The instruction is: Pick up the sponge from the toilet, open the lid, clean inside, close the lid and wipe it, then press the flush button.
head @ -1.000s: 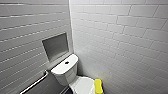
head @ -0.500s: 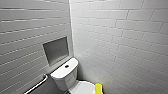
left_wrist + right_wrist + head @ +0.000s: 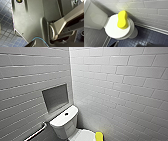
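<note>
The sponge [image 3: 122, 20] lies on the closed lid [image 3: 112, 30], well apart from the right hand [image 3: 132, 45], which is open.

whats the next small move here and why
Probably lower the right arm toward the sponge. It lies flat and untouched on the closed lid, on the side nearer the tiled wall, and the right wrist view already looks down on it, so picking it up seems the first step.

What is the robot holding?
Not the bright yellow oblong sponge: it lies untouched on the white oval plastic toilet lid. Both hands are empty and the right one is open; whether the left one is open cannot be told.
</note>
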`<state>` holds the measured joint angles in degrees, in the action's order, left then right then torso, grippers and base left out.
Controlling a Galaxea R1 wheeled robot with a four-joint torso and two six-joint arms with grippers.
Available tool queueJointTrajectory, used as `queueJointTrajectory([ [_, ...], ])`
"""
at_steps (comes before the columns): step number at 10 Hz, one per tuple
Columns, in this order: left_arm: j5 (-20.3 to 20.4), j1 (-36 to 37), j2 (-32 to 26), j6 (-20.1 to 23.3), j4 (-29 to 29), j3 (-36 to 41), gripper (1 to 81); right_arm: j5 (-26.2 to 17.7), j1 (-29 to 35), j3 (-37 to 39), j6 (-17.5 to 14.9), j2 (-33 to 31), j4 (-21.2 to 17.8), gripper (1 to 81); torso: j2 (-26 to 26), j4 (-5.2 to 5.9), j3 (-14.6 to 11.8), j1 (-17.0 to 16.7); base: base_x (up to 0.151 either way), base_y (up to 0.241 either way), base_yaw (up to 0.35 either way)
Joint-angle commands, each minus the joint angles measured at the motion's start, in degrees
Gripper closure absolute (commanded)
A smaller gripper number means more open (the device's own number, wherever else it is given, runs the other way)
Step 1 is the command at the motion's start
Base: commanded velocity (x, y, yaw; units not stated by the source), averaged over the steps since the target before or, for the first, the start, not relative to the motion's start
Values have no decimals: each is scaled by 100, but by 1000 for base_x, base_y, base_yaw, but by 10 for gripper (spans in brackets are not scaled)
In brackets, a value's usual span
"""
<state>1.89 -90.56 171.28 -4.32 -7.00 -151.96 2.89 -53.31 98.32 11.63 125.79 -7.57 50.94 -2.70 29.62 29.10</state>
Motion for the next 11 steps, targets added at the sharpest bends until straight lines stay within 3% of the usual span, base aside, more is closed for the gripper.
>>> queueJointTrajectory([
  [1, -374, 16, 12, 36, 5, 25, 10, -166, 703, 11, 6, -263, 1, 10, 547, 0, 507, 351, 0, 0, 0],
  [4, -330, -457, 47, 36, 5, 25, 10, -288, 1009, -6, 6, -246, 10, 10, 1200, 0, 1115, 767, 0, 0, 0],
  [5, -295, -677, 82, 36, -21, 43, 10, -376, 1132, -15, 6, -202, 18, 10, 1414, 0, 780, 903, 0, 0, 0],
  [7, 485, -1011, -5, 36, -47, 357, 10, -482, 1168, 11, 6, -34, 36, 10, 1711, 0, 951, 1097, 0, 0, 0],
  [8, 514, -1012, -109, 36, -47, 635, 10, -482, 1177, 98, 6, 62, 36, 10, 1909, 0, 1010, 1215, 0, 0, 0],
  [11, 558, -960, -1302, 36, -56, 3069, 10, -526, 1212, 186, 6, 142, 10, 10, 2535, 0, 1030, 1606, 0, 0, 0],
])
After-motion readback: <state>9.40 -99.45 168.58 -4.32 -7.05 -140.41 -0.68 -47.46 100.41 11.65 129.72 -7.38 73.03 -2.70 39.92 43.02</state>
